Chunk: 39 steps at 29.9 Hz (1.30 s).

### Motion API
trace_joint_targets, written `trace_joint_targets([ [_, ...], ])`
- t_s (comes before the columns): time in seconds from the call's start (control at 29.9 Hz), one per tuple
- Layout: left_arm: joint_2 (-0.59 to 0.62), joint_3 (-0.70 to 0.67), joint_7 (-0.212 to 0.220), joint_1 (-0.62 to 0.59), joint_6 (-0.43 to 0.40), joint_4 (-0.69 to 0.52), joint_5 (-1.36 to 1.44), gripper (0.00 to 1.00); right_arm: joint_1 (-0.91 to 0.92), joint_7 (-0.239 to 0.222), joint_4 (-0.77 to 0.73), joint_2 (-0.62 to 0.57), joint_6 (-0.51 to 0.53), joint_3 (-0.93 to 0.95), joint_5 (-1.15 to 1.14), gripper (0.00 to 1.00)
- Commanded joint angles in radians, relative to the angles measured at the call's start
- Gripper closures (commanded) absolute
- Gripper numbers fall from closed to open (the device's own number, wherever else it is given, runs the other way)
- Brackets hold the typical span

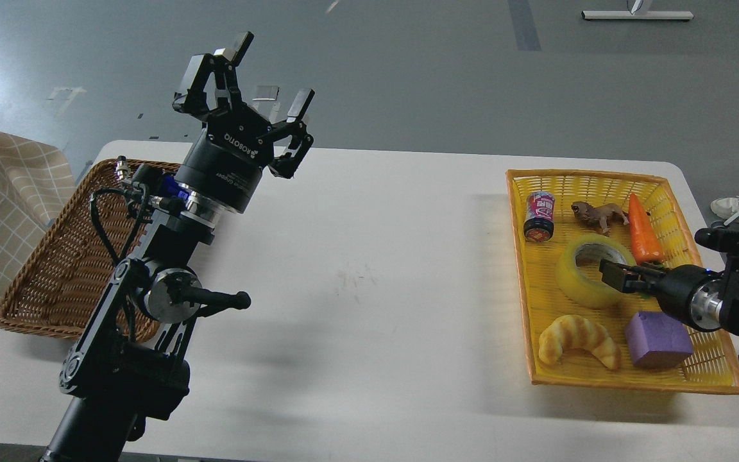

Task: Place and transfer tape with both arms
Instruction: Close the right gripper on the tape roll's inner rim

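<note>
The tape (580, 282), a wide translucent yellow roll with a pale core, lies flat in the yellow basket (530, 333) at the right. My right gripper (613, 276) comes in from the right edge and its dark tip is at the roll's right rim. Its two fingers cannot be told apart, and I cannot tell whether it grips the roll. My left gripper (260, 77) is raised high above the table's back left, fingers spread wide and empty, far from the tape.
The yellow basket also holds a small can (540, 216), a toy animal (599, 215), a carrot (643, 231), a toy croissant (578, 339) and a purple block (658, 339). A brown wicker basket (55, 256) stands at the left behind my left arm. A white table (376, 289) lies between.
</note>
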Motion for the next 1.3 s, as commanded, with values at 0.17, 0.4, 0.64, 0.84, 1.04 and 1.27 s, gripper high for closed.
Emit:
trace_joint_targets([
  [0.17, 0.0, -0.011, 0.0, 0.001, 0.0, 0.0, 0.0, 0.02, -0.005, 0.001, -0.013, 0.002, 0.0, -0.003, -0.003, 0.33],
  [0.4, 0.0, -0.011, 0.0, 0.015, -0.002, 0.0, 0.0, 0.02, -0.012, 0.002, -0.002, 0.005, -0.008, 0.0, -0.001, 0.41],
  [0.64, 0.0, -0.011, 0.0, 0.032, -0.003, 0.0, 0.0, 0.02, -0.014, 0.002, -0.007, 0.008, -0.011, 0.0, 0.0, 0.56],
  [0.84, 0.0, -0.012, 0.0, 0.03, -0.003, 0.0, 0.0, 0.02, -0.02, 0.002, -0.008, 0.008, -0.006, 0.0, 0.0, 0.55],
  [1.04, 0.0, -0.012, 0.0, 0.032, -0.002, 0.0, 0.0, 0.02, -0.031, 0.002, -0.008, 0.008, -0.005, 0.003, 0.0, 0.6],
  [1.27, 0.0, -0.012, 0.0, 0.032, -0.002, 0.0, 0.0, 0.02, -0.035, 0.001, -0.007, 0.008, 0.005, 0.003, 0.002, 0.71],
])
